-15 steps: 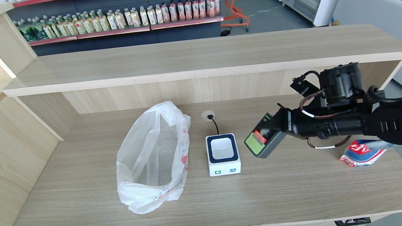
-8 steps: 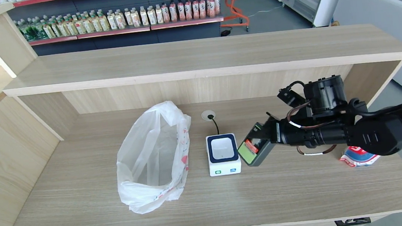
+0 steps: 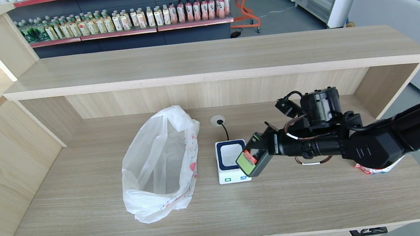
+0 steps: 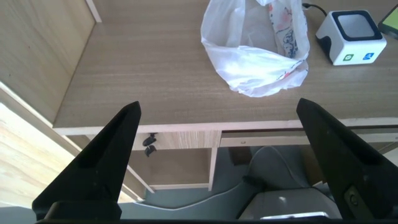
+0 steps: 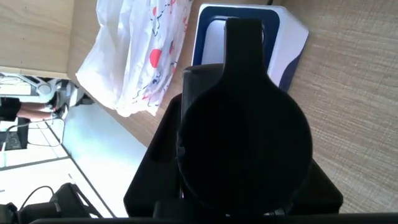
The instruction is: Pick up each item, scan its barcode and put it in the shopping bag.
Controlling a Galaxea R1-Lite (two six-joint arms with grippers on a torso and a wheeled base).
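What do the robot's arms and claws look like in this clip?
The right arm is black, with a cylindrical wrist, a round housing on top and thin brown and white cable loops. The left claw has two flat, black, tapered fingers.

Glossy black right arm (image 3: 374, 142), cylindrical wrist (image 3: 313, 147), round camera housing (image 3: 320, 106), looped brown-and-white cables (image 3: 289, 122); left gripper (image 4: 219, 104) with black wedge fingers (image 4: 112, 162).

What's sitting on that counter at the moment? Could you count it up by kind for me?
Shopping bag: 1
Barcode scanner: 1
Grocery items: 2, the held box and the packet partly behind the arm
Total: 4
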